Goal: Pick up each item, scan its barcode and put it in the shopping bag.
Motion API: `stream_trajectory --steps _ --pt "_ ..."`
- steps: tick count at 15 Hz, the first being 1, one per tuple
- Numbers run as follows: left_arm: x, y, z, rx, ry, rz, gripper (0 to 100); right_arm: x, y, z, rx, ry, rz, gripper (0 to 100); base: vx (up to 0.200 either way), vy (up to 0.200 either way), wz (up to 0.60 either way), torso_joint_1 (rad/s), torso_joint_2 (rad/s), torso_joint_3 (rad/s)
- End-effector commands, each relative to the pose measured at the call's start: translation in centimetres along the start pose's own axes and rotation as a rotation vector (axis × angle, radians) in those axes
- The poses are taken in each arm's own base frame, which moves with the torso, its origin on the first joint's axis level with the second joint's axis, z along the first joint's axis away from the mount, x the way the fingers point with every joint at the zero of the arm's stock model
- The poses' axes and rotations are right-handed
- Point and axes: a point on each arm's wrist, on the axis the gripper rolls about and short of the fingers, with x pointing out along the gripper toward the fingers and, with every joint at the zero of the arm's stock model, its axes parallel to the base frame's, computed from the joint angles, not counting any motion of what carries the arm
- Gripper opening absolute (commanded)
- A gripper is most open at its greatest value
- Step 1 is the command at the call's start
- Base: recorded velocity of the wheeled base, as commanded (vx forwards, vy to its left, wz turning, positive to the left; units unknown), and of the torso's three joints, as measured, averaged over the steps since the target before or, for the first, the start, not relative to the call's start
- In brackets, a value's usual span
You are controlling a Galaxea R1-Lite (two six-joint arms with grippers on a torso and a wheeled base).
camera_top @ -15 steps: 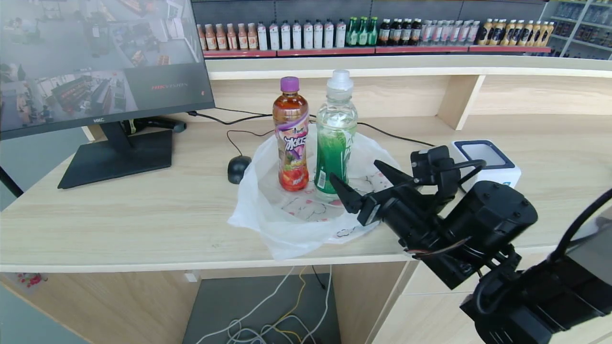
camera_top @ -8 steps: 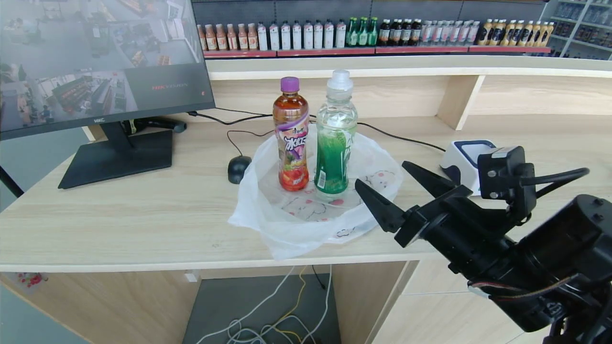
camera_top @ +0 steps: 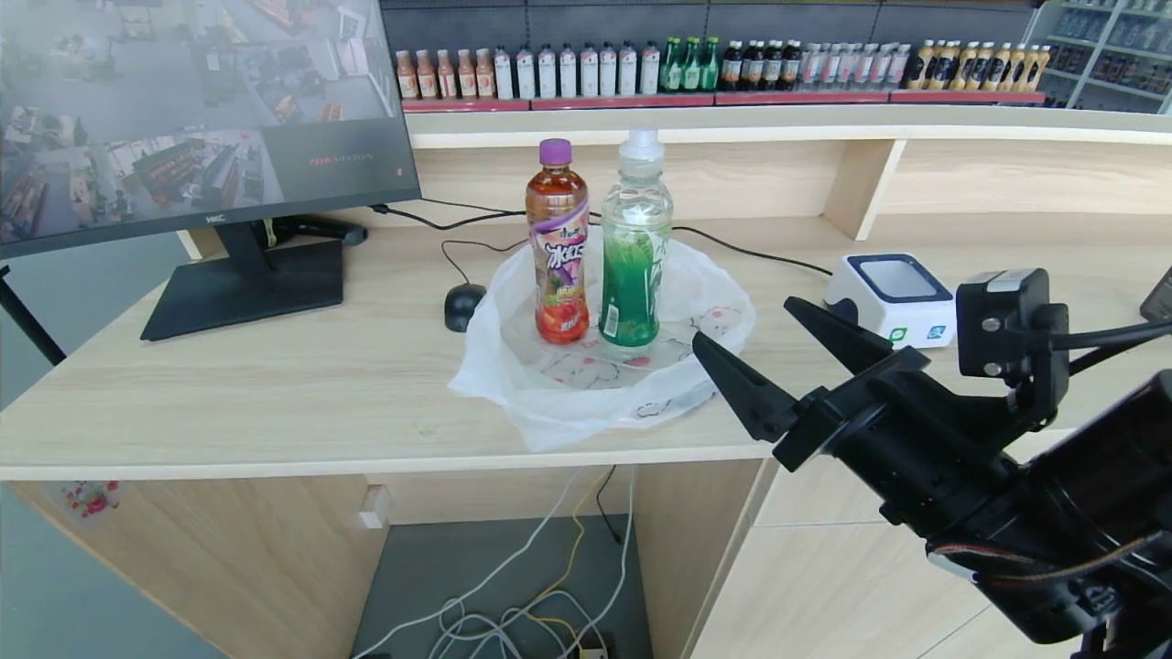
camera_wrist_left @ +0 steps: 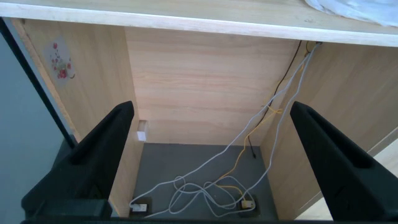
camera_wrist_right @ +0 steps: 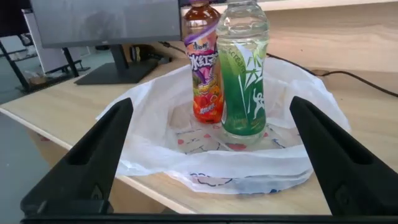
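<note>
Shop shelving lined with bottled drinks runs along the back wall, well behind the shopping bag, and out front we have a pale wood-grain table carrying the action. That bag is thin, crinkled white plastic with little cartoon prints, lying spread wide on the table with its walls slumped low. Standing upright on it, side by side and nearly touching, are the red tea bottle with its purple cap and the green bottle, clear plastic with a white cap and green label. Now the right end effector: it hangs just off the bag's right front edge, black pointed fingers spread wide, gripping nothing, aimed at the two bottles but apart from them. From its own wrist camera the right end effector frames both bottles between its fingers. The left end effector sits lower than the right one, above the bag's level, fingers spread and empty too, facing the wooden panel and loose cables under the table. A boxy white barcode scanner rests to the right of the bag, well apart; a dark rounded mouse lies just beside the bag's left edge; a big flat monitor on a black stand looms farther left of the bag.
</note>
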Motion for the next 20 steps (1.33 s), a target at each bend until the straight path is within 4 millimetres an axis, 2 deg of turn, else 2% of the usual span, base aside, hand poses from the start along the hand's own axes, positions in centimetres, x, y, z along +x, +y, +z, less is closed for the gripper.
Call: stream_trajectory --steps 1,2,20 --pt "0.0 0.0 0.0 0.0 0.0 -0.001 100 0.1 0.03 -0.08 0.0 0.0 0.0 100 0.0 0.0 0.0 0.0 0.0 0.0" --pt "0.0 0.0 0.0 -0.002 0.0 -0.001 100 0.17 0.04 -0.07 0.0 -0.001 0.0 100 0.0 0.0 0.0 0.0 0.0 0.0" --pt "0.0 0.0 0.0 0.0 0.0 -0.001 100 -0.26 -0.41 -0.25 -0.008 0.014 -0.016 100 0.0 -0.2 0.0 0.001 0.0 0.004"
